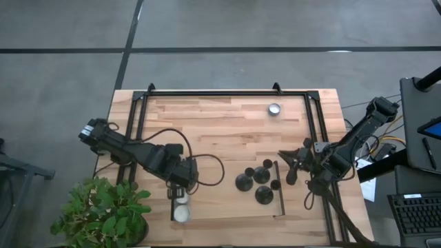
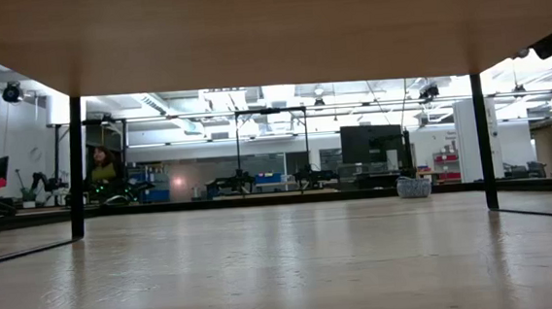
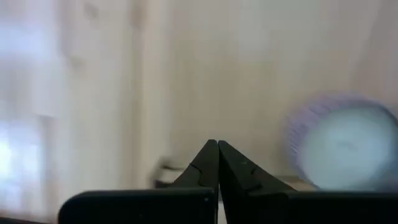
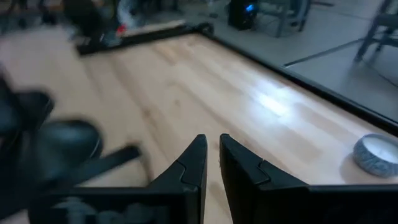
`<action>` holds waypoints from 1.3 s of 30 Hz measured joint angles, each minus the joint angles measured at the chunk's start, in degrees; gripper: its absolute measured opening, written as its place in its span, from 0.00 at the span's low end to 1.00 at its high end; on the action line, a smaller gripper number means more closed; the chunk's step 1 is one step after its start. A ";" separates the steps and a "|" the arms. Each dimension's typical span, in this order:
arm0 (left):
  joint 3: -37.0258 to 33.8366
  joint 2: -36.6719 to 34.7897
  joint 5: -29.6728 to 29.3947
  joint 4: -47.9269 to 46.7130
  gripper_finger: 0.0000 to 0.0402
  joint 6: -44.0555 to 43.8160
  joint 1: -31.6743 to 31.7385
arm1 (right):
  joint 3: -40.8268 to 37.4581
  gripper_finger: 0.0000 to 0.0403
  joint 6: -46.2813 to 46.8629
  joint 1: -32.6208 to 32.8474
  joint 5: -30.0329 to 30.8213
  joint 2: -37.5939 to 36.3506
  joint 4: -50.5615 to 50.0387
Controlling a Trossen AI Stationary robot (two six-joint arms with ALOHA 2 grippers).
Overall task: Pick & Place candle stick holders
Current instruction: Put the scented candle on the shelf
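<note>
Three black candle stick holders (image 1: 244, 182), (image 1: 262, 174), (image 1: 264, 195) stand close together on their disc bases on the wooden table's near right part. One shows blurred in the right wrist view (image 4: 65, 144). My right gripper (image 1: 291, 167) hovers just right of them, empty, its fingers (image 4: 211, 146) nearly shut with a narrow gap. My left gripper (image 1: 180, 184) is at the near left, shut and empty (image 3: 217, 149), beside a white candle (image 3: 345, 146). The low view shows none of this.
Two white candles (image 1: 180, 200), (image 1: 181, 215) lie by the near edge below my left gripper. A thin black bar (image 1: 279, 191) and a small black piece (image 1: 275, 184) lie right of the holders. A tealight (image 1: 274, 109) sits far back. A plant (image 1: 103, 210) stands at the near left corner.
</note>
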 joint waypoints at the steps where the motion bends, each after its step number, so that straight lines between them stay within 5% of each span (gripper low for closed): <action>1: 0.00 -0.24 -2.63 0.32 0.00 0.02 0.00 | 0.00 0.09 1.18 -0.53 0.99 -0.31 -0.02; 6: 0.00 -1.52 -18.08 4.87 0.00 -0.79 0.80 | 0.00 0.09 5.01 -5.60 1.34 -3.25 -0.11; 11: -0.91 -3.20 -21.42 14.18 0.00 1.51 4.03 | 0.00 0.09 3.93 -14.44 -5.08 -8.76 -0.36; 23: -22.32 -10.19 -2.30 62.07 0.00 24.48 11.59 | 0.02 0.09 -9.82 -47.11 -38.08 -19.83 -0.50; 32: -40.65 -17.12 2.19 92.29 0.00 31.00 13.70 | 0.40 0.09 -19.49 -71.46 -58.98 -13.82 0.08; 39: -49.18 -19.04 2.47 103.59 0.00 33.27 13.97 | 4.26 0.10 -26.99 -84.81 -66.40 -4.66 0.26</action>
